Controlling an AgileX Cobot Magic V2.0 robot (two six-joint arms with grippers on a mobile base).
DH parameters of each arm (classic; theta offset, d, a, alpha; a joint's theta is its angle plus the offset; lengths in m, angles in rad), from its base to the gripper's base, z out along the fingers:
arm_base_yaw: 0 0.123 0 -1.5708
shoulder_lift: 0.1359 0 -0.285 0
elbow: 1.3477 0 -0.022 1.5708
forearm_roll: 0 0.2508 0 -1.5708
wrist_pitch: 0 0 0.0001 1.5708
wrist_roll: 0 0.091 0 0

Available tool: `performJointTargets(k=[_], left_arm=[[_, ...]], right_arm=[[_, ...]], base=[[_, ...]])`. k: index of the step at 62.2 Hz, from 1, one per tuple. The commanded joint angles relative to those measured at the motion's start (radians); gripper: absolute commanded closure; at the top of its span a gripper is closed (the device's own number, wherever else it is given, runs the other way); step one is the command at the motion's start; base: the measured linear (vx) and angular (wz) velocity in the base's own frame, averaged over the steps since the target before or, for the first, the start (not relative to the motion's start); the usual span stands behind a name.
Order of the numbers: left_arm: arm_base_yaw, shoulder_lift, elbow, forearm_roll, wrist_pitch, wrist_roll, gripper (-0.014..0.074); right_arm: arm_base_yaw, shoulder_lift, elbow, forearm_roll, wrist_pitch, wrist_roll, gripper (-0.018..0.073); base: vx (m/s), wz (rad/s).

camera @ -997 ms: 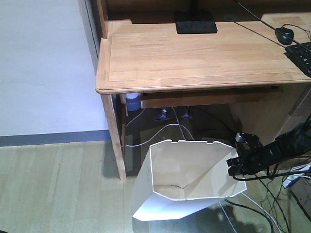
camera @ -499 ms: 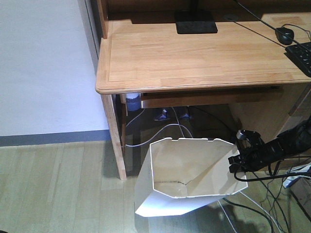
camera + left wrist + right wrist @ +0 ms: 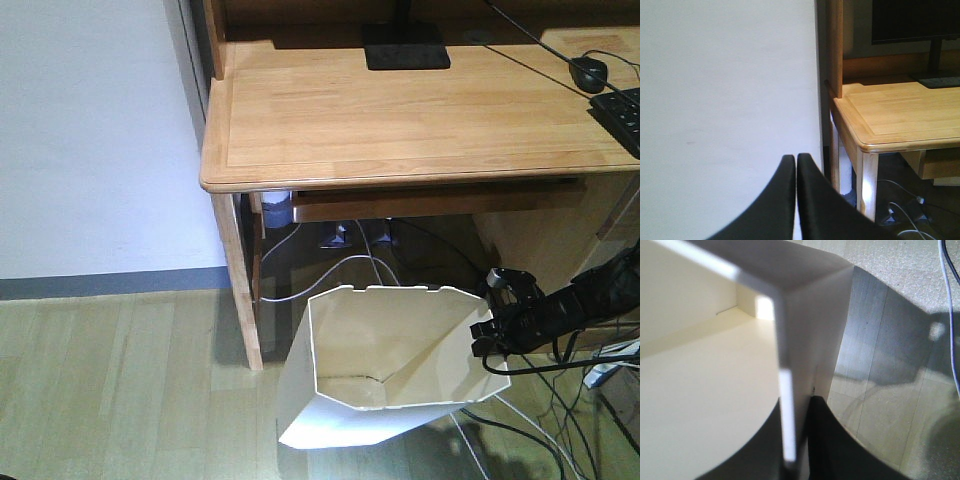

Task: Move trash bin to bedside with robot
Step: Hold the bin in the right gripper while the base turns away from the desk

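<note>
The white trash bin (image 3: 392, 345) is held tilted over the wooden floor in front of the desk, with its open octagonal rim facing the front camera. My right gripper (image 3: 484, 333) reaches in from the right on its black arm and is shut on the bin's right rim. In the right wrist view the thin bin wall (image 3: 786, 405) runs between the two black fingers of the right gripper (image 3: 796, 412). My left gripper (image 3: 792, 157) is shut on nothing and faces a white wall beside the desk. The bedside is out of view.
A light wooden desk (image 3: 400, 110) stands just behind the bin, its front left leg (image 3: 236, 280) close to the bin's left side. Loose cables (image 3: 545, 420) trail over the floor at the right. A keyboard (image 3: 620, 115), mouse (image 3: 588, 70) and monitor base (image 3: 405, 45) lie on the desk.
The bin has risen and shifted slightly with the right gripper still shut on its rim. The desk appears a little farther to the right in the front view.
</note>
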Motion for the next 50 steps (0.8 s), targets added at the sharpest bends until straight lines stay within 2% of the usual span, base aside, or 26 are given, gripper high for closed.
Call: performJointTargets(k=[1, 28, 50], left_arm=[[-0.001, -0.007, -0.021, -0.005, -0.073, -0.004, 0.0603], [-0.001, -0.005, -0.021, -0.005, -0.073, -0.004, 0.0603], [-0.001, -0.005, -0.021, -0.005, -0.073, -0.004, 0.0603]], right_arm=[[-0.004, -0.085, -0.010, 0.064, 0.217, -0.005, 0.0564], [-0.004, -0.085, -0.010, 0.064, 0.217, -0.005, 0.0564], [-0.004, -0.085, -0.010, 0.064, 0.217, -0.005, 0.0564]], base=[[-0.01, 0.06], [-0.04, 0.15], [-0.05, 0.44]])
